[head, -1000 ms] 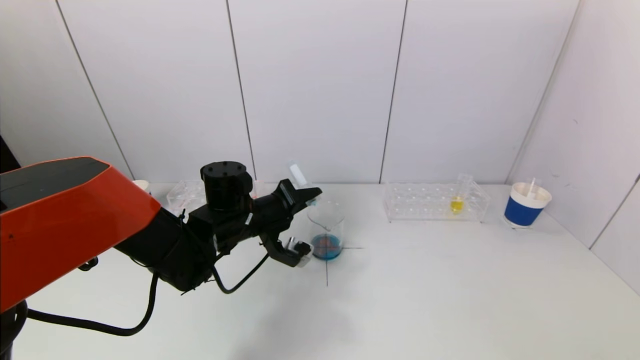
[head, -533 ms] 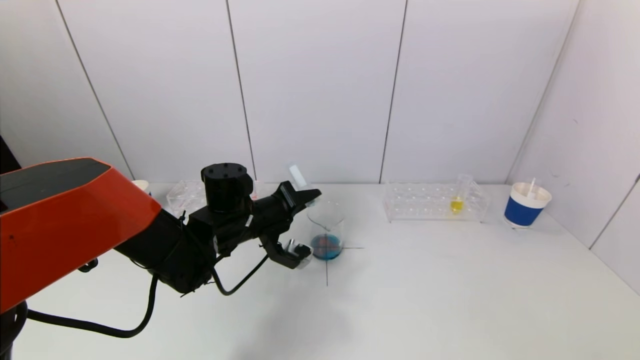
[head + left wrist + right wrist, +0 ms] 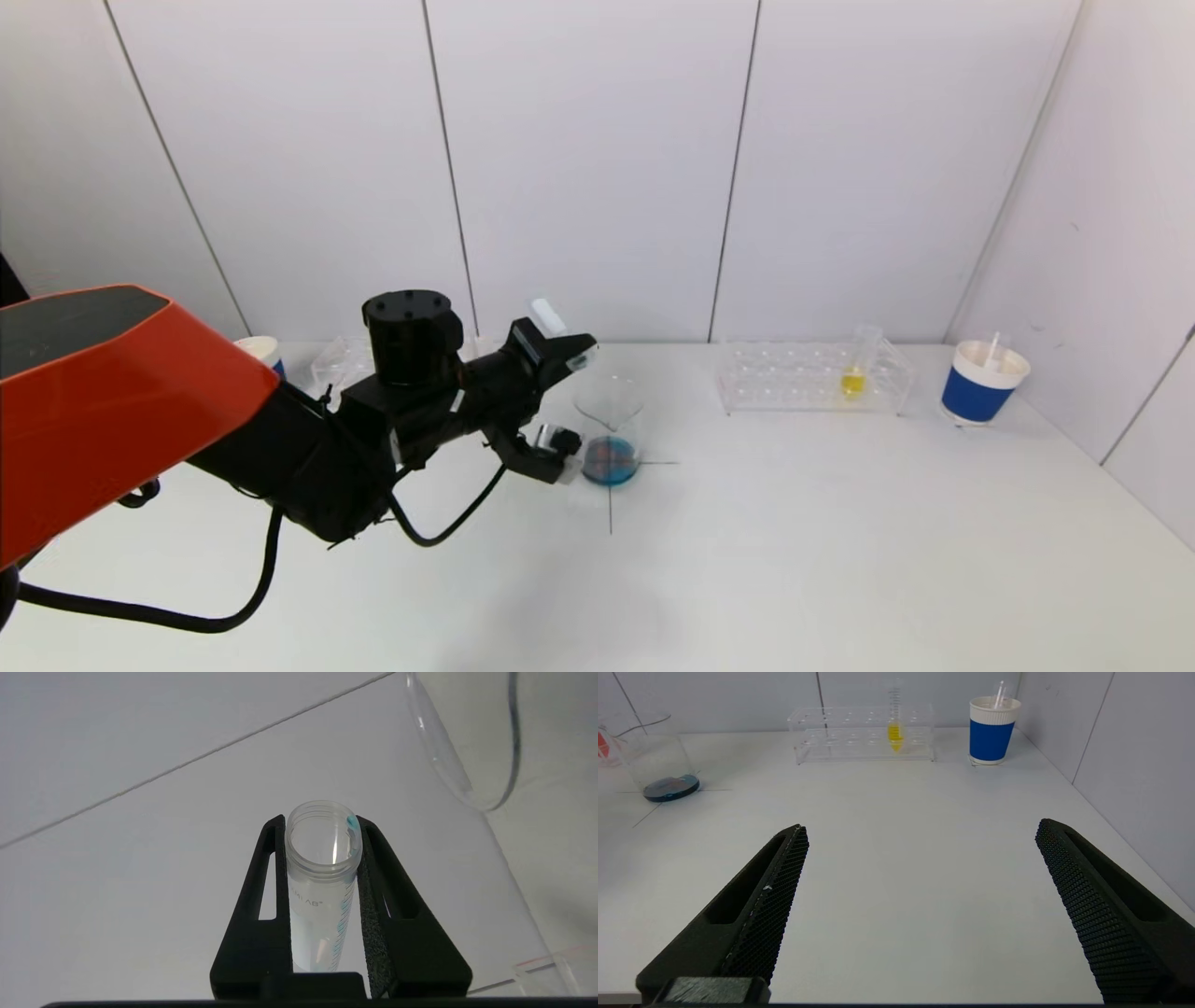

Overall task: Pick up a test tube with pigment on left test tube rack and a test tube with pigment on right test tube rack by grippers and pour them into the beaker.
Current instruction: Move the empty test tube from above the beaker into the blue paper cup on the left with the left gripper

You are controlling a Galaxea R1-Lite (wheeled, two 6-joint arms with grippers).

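- Tube (image 3: 322, 877) is being clamped between the fingers of the left gripper (image 3: 571, 353), just beside the beaker (image 3: 609, 425) rim, on its left; the tube looks emptied, with only blue traces at the lip and along the scale.
- Beaker is sitting mid-table with blue liquid at its bottom.
- Drips are being risked: residue on the tube lip could be shed onto the table (image 3: 803, 523) if the tube is carried off tilted.
- Beaker is being endangered by the nearby arm; a swing could be enough to knock or tip it.
- Right gripper (image 3: 920, 905) is being held wide apart, grasping nothing, well above the table.
- Yellow tube (image 3: 853, 375) is waiting upright in the right rack (image 3: 810, 378), well apart from the right gripper; a skewed grasp could be jamming it against the rack holes or dragging the rack.
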